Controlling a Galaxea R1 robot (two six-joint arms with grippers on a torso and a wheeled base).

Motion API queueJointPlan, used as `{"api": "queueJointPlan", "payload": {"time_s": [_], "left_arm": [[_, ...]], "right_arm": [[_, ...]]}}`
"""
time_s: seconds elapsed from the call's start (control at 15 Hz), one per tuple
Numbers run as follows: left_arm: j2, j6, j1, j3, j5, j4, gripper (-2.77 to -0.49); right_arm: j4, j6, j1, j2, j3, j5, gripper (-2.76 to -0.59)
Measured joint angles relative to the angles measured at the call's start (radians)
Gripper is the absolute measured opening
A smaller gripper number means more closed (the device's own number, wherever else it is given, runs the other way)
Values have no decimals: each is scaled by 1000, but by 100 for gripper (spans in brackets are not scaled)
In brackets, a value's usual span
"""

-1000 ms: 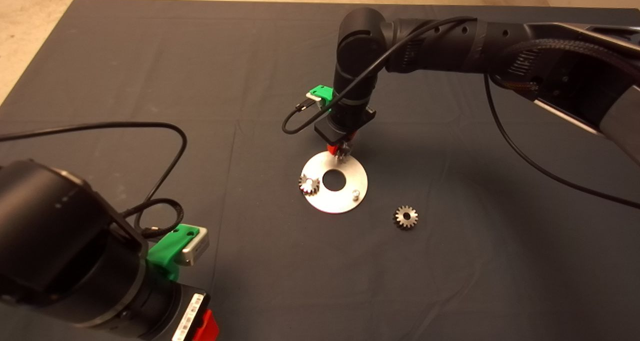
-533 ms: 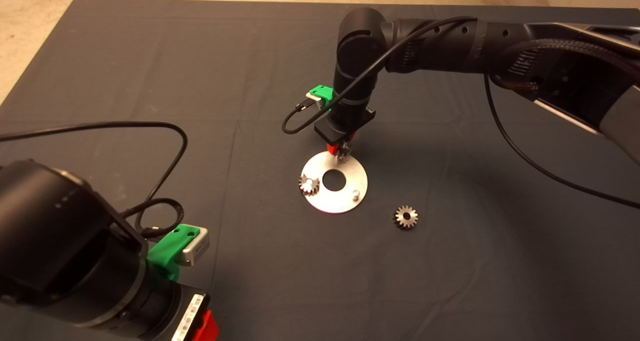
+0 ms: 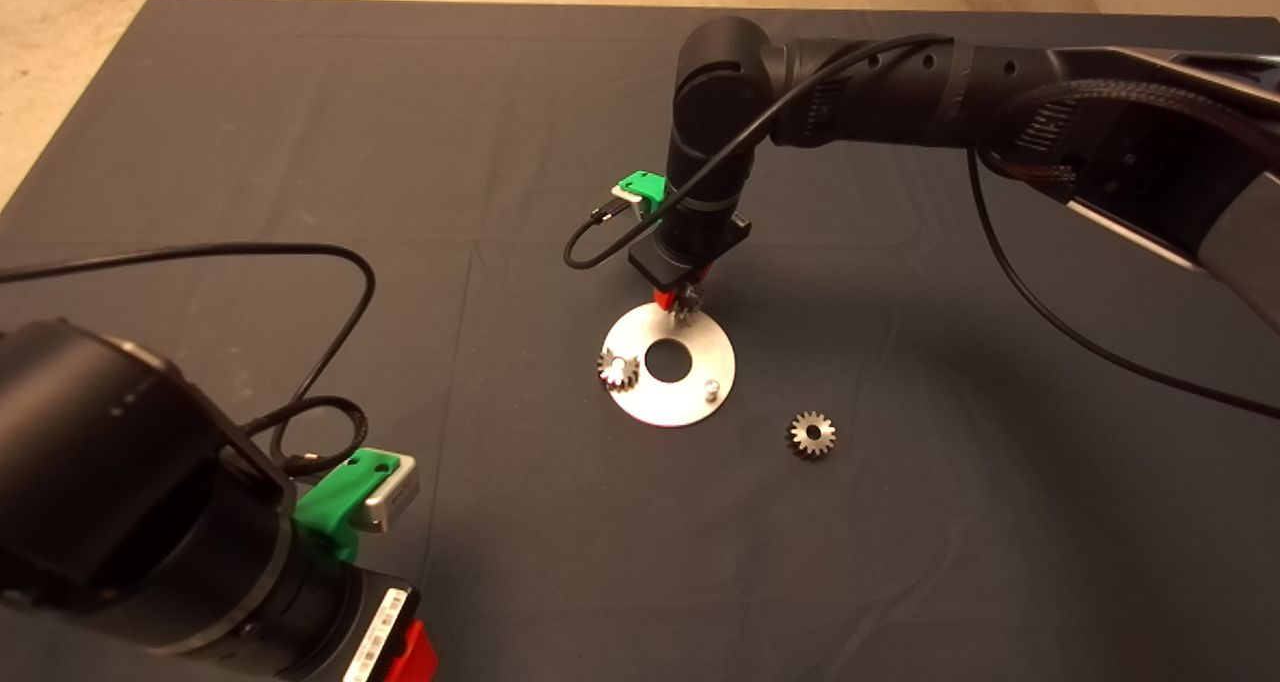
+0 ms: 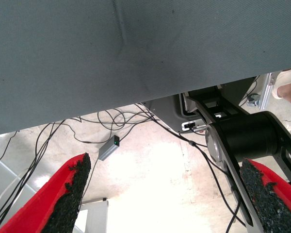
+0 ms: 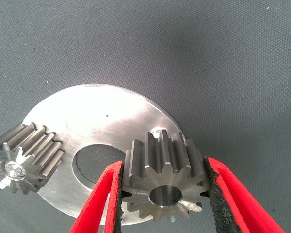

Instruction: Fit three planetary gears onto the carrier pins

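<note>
Mat (image 3: 300, 162) scene unchanged; right gripper (image 5: 165, 194) still clamps gear (image 5: 162, 182) over disc (image 3: 700, 347).

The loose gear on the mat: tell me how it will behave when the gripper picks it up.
The loose gear looks solid metal, so probably rigid and heavy for its size. Lying flat on the mat, it seems unlikely to roll. Its teeth should bite into soft pads, as the held gear sits steady in the right gripper.

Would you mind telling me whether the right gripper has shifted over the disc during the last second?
No. The right gripper, shut on a gear, sits at the same spot on the disc's far rim.
</note>
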Motion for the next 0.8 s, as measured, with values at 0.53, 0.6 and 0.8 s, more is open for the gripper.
{"api": "queueJointPlan", "payload": {"time_s": [0.53,0.6,0.8], "left_arm": [[0,0,0,0,0,-8,-107],[0,0,0,0,0,-9,-107],[0,0,0,0,0,-12,-107]], "right_arm": [[-3,0,0,0,0,-3,-236],[-3,0,0,0,0,-3,-236],[-3,-26,0,0,0,-8,-236]]}}
